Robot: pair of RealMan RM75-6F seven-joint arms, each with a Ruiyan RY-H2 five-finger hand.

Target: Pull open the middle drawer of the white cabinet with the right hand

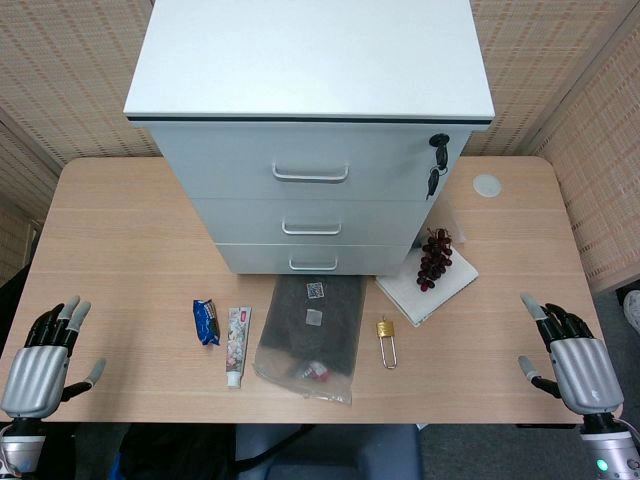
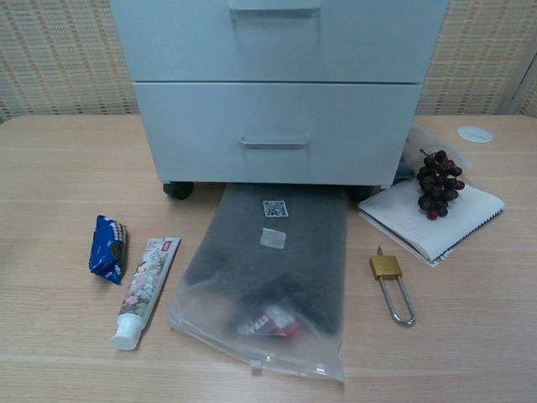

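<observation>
The white cabinet (image 1: 310, 75) stands at the back middle of the table, all three drawers closed. Its middle drawer (image 1: 250, 222) carries a silver bar handle (image 1: 311, 228); in the chest view that drawer (image 2: 168, 38) reaches the top edge with its handle (image 2: 274, 11). My right hand (image 1: 572, 360) hovers at the table's front right corner, fingers spread and holding nothing, far from the cabinet. My left hand (image 1: 42, 362) is at the front left corner, also spread and empty. Neither hand shows in the chest view.
Keys (image 1: 436, 165) hang from the top drawer's lock. In front of the cabinet lie a grey bag in plastic (image 1: 310, 335), a toothpaste tube (image 1: 236, 345), a blue packet (image 1: 205, 322) and a padlock (image 1: 386, 340). Grapes (image 1: 435, 258) sit on a notepad (image 1: 450, 285) to the right.
</observation>
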